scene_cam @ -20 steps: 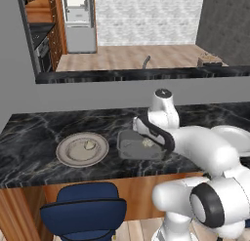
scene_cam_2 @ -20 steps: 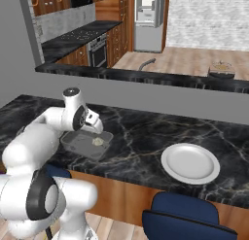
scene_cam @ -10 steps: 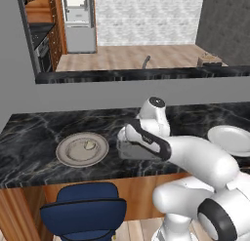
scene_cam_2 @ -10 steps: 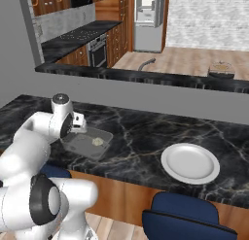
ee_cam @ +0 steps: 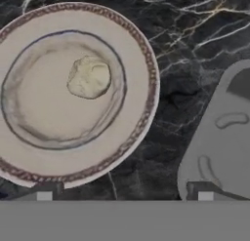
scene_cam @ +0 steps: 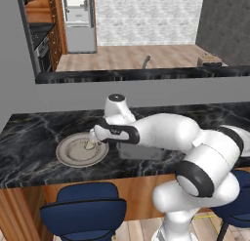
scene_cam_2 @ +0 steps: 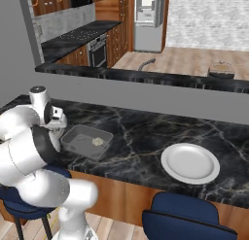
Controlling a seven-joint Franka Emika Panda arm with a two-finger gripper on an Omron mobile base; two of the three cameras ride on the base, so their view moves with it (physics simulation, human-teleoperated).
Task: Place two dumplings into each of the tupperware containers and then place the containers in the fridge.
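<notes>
The pincer (ee_cam: 124, 193), tips spread and empty, hangs over the black marble table (ee_cam: 171, 89). A pale tan rounded dumpling (ee_cam: 89, 77) lies on the round beige plate (ee_cam: 141, 54), up and left of the tips. The right base view reveals another dumpling (scene_cam_2: 97, 141) inside the grey rectangular lidless container (scene_cam_2: 73, 137).

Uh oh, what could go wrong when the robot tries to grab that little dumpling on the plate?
1. The dumpling is small and rounded on a smooth round plate, so it might slide away or get squashed as the gripper closes.
2. The grey container sits right beside the plate, and the arm stretches over it, so a swing back could bump it and shake the dumpling already inside.
</notes>
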